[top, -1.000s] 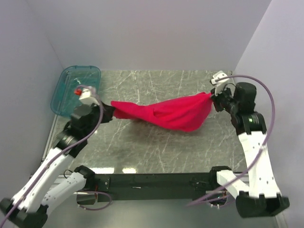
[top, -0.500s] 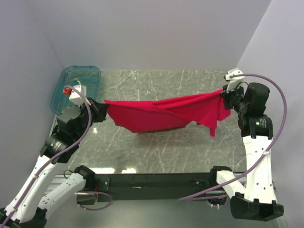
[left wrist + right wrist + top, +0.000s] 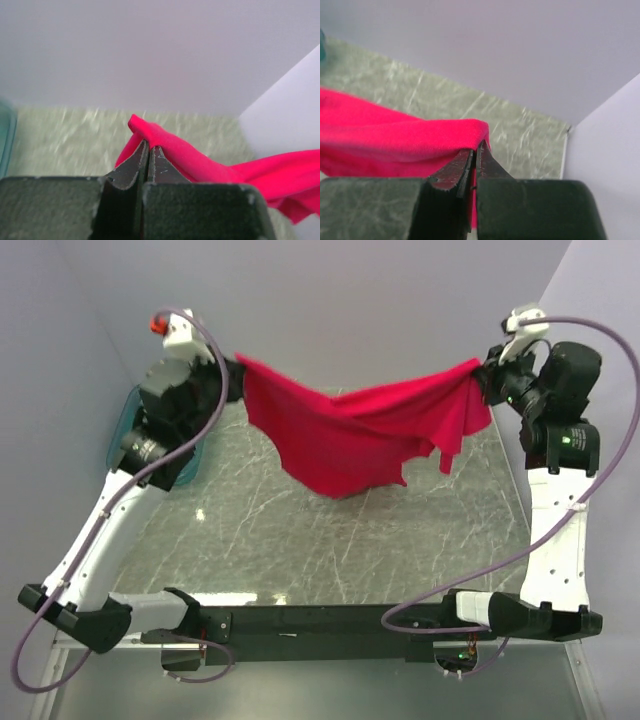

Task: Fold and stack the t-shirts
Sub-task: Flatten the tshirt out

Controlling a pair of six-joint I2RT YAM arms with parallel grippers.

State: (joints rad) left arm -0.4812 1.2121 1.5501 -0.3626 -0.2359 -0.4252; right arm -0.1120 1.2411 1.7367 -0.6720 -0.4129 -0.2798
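Note:
The crimson-red t-shirt [image 3: 355, 435] hangs in the air above the table, stretched between my two grippers and sagging in the middle. My left gripper [image 3: 236, 367] is shut on its left corner; the left wrist view shows the jaws [image 3: 148, 146] pinching a red fold [image 3: 170, 145]. My right gripper [image 3: 484, 372] is shut on the right corner; the right wrist view shows the jaws [image 3: 476, 148] closed on the red cloth [image 3: 395, 137]. A flap of cloth dangles below the right end. The neck label is hidden.
The grey marble tabletop [image 3: 330, 540] lies under the shirt. A translucent teal plastic tub [image 3: 190, 462] stands at the left edge, mostly hidden behind my left arm. Pale walls enclose the back and both sides.
Both grippers have risen, lifting the shirt higher above the table. The bunched cloth has spread out and now hangs freely between them.

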